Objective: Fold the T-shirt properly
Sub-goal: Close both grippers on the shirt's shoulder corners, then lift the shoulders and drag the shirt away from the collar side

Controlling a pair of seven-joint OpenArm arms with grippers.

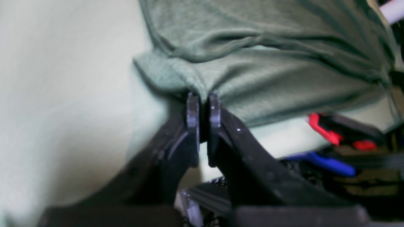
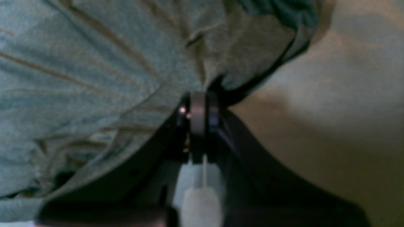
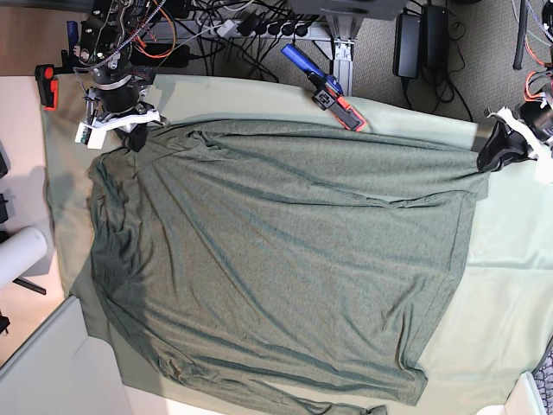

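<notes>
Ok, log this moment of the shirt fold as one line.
stage: corners gripped | left gripper: shut on T-shirt edge | right gripper: shut on T-shirt edge | T-shirt: spread on table cloth, wrinkled, unfolded

Our left gripper [image 1: 204, 105]: matte black curved fingers [image 1: 193, 110], rounded flat tips. Our right gripper [image 2: 202, 110]: same black build, white bracket behind the wrist.

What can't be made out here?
- Base view: the T-shirt's bottom edge is cut off by the frame.
- Base view: right tool tips too small and dark to read.
- Right wrist view: blur hides how much fabric is pinched.
- Left wrist view: left tool hides the gripped edge.
</notes>
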